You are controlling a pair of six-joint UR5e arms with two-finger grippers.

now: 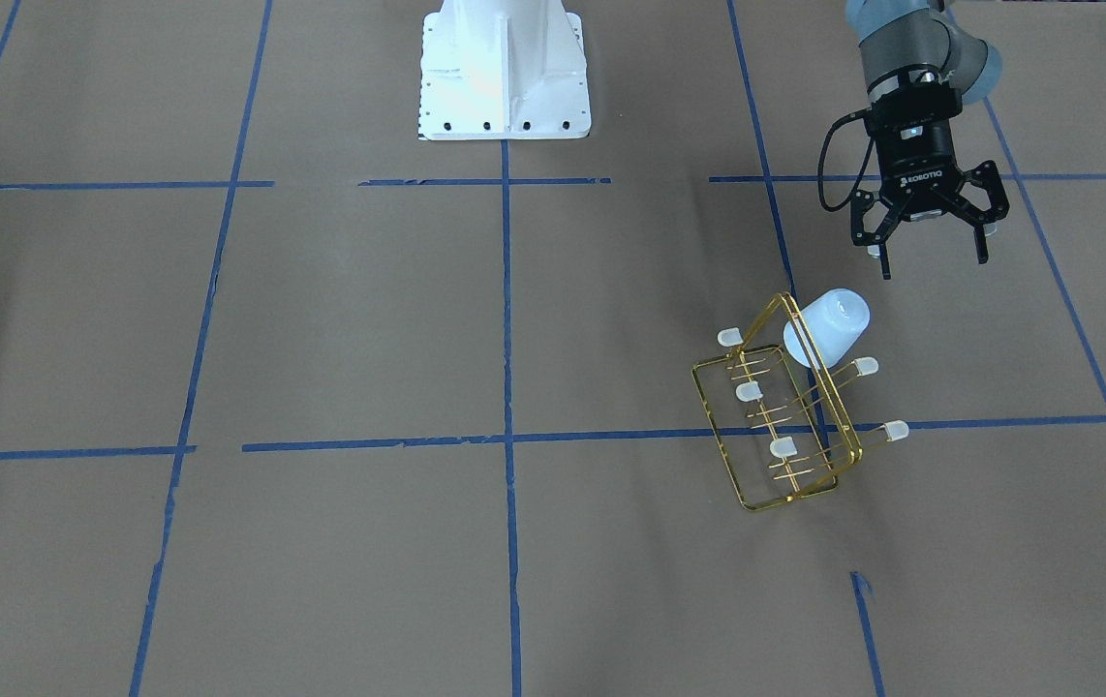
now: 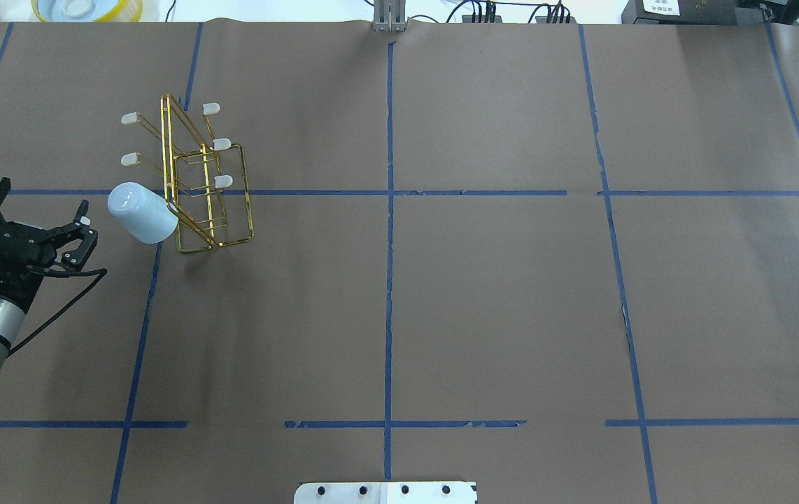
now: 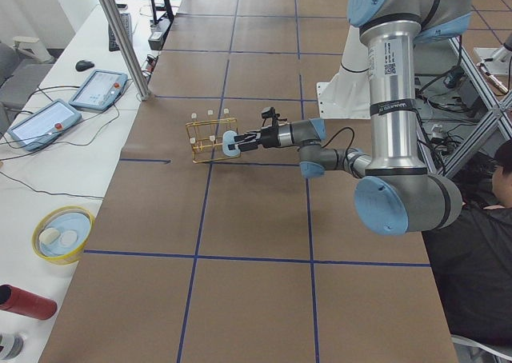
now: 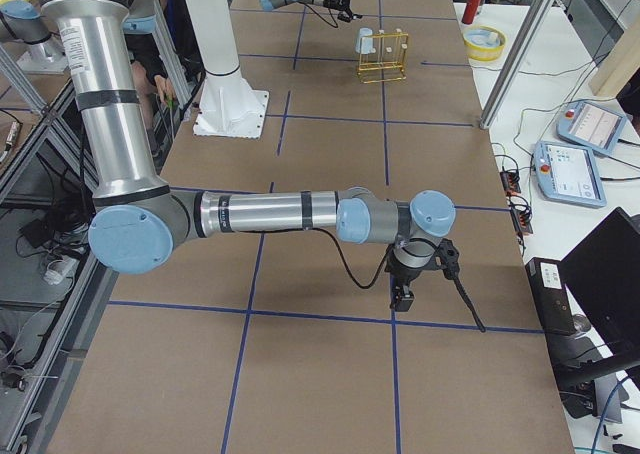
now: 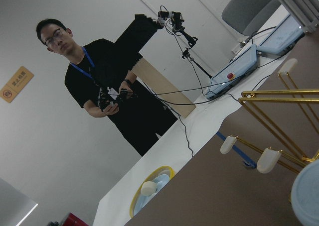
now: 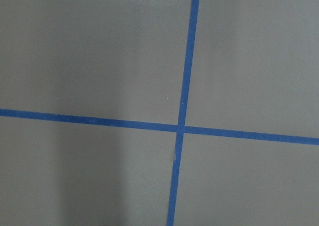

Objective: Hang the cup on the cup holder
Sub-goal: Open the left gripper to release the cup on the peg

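Across the front-facing view, the table wore matte brown paper crossed by blue tape lines. My glossy white base plate sat at top centre, with a row of dark bolt holes along its edge. Right of centre stood the cup holder, thin gold wire with a rectangular base, an upright loop frame and prongs tipped with whitish rounded caps. The cup, smooth pale blue-white plastic tapering to a narrower base, sat tilted at the frame's upper right end, rim against the wire and base pointing away. At the upper right my left gripper, black with "ROBOTIQ" in white on its body, hung near the cup but apart from it, fingers spread wide around nothing. My right gripper showed only in the right side view, pointing down at the paper; it was spread wide.
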